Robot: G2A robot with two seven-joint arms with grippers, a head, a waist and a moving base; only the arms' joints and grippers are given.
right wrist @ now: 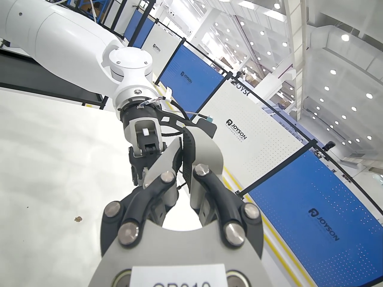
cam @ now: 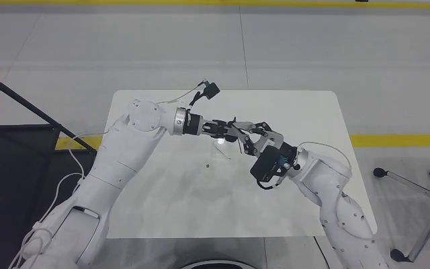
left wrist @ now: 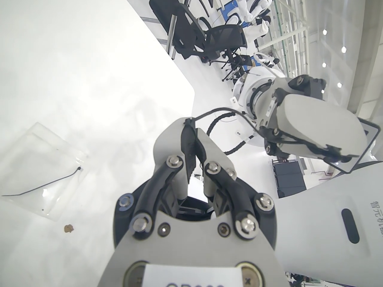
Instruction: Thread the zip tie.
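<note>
The clear bag lies flat on my white table. In it is one spare tie, thin and black, stretched out loose with its small head toward one side of the bag. I cannot tell whether the bag's mouth is open or sealed. A brown crumb sits on the table just beside the bag, not touching it. The zip tie I am working with is outside the bag and off the table, up in the air above and to one side of it. My left gripper has its fingers pressed together on one end of the tie, which comes out at the tips. From there the strand arcs across a short gap to my right gripper. That gripper's dark pads are drawn together too, and a thin black end shows close by them, but I cannot tell whether the tie is actually pinched there. The two grippers face each other, tips near but apart, both hanging over the table near the bag and touching neither the bag nor the surface. The bag lies well in from the table's edge, with the rounded corner some way beyond it. Past that edge, black office chairs stand on the floor, well apart from the bag and from both my grippers.
</note>
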